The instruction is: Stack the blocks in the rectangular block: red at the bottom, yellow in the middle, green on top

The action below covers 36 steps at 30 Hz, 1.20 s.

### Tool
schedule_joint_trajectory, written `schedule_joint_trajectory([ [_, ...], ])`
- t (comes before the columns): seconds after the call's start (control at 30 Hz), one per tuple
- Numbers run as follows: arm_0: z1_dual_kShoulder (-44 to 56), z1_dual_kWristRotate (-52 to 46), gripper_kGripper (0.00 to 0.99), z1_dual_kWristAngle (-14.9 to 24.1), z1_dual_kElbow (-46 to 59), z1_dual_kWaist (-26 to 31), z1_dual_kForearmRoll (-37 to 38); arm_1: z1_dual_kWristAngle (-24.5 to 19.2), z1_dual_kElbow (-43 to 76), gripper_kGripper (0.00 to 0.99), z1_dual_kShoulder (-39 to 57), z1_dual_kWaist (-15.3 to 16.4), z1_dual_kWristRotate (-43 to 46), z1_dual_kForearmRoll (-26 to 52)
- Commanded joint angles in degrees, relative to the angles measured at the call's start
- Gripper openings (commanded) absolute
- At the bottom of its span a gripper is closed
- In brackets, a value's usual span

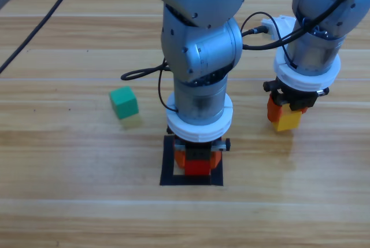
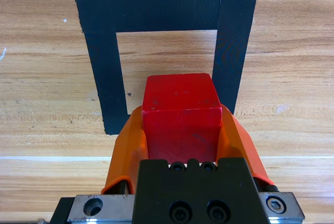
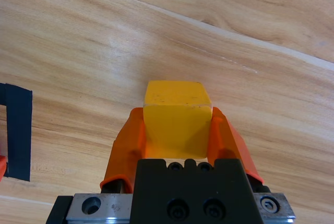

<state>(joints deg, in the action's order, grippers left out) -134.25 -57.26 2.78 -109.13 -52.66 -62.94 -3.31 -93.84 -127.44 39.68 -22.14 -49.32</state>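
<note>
My left gripper (image 1: 197, 160) is shut on the red cube (image 1: 198, 166) (image 2: 180, 110), holding it over the black tape square (image 1: 169, 167) (image 2: 102, 62) near the table's front middle; whether the cube touches the wood I cannot tell. The jaws sit tight on both sides of the cube in the left wrist view. To the right, my right gripper (image 1: 287, 112) is shut on the yellow cube (image 1: 288, 119) (image 3: 177, 114), held just above the table. The green cube (image 1: 124, 102) lies free on the table, left of the tape square.
A corner of the black tape (image 3: 18, 130) shows at the left edge of the right wrist view. Black cables (image 1: 141, 74) hang off the left arm above the table between the green cube and that arm.
</note>
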Motion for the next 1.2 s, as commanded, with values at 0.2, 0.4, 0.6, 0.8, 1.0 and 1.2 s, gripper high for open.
schedule_joint_trajectory([
  [0.2, -4.4, -0.3, 0.041, -0.4, 0.2, 1.0, 0.9, -0.6, 1.5, 0.000, 4.7, -0.7, -0.2, 1.4],
  [0.4, -4.5, 0.0, 0.041, -0.1, 0.7, 1.1, 1.0, -0.6, 1.5, 0.000, 4.7, -0.7, -0.2, 1.4],
  [0.6, -4.4, 0.7, 0.063, -0.1, 1.5, 1.9, 1.2, -0.6, 1.5, 0.000, 4.7, -0.6, -0.2, 1.5],
  [0.8, -3.8, 0.8, 0.942, -0.1, 1.6, 2.0, 2.2, -0.7, 1.5, 0.000, 4.7, -0.6, -0.2, 1.6],
  [1.0, -2.0, 0.7, 0.990, 0.0, 2.5, 2.0, 2.2, -0.6, 1.6, 0.000, 4.9, -0.5, -0.2, 1.6],
  [1.2, -0.7, 0.6, 0.990, -0.1, 2.0, 1.9, 2.2, -0.6, 2.3, 0.000, 7.6, 0.0, -1.8, 1.6],
])
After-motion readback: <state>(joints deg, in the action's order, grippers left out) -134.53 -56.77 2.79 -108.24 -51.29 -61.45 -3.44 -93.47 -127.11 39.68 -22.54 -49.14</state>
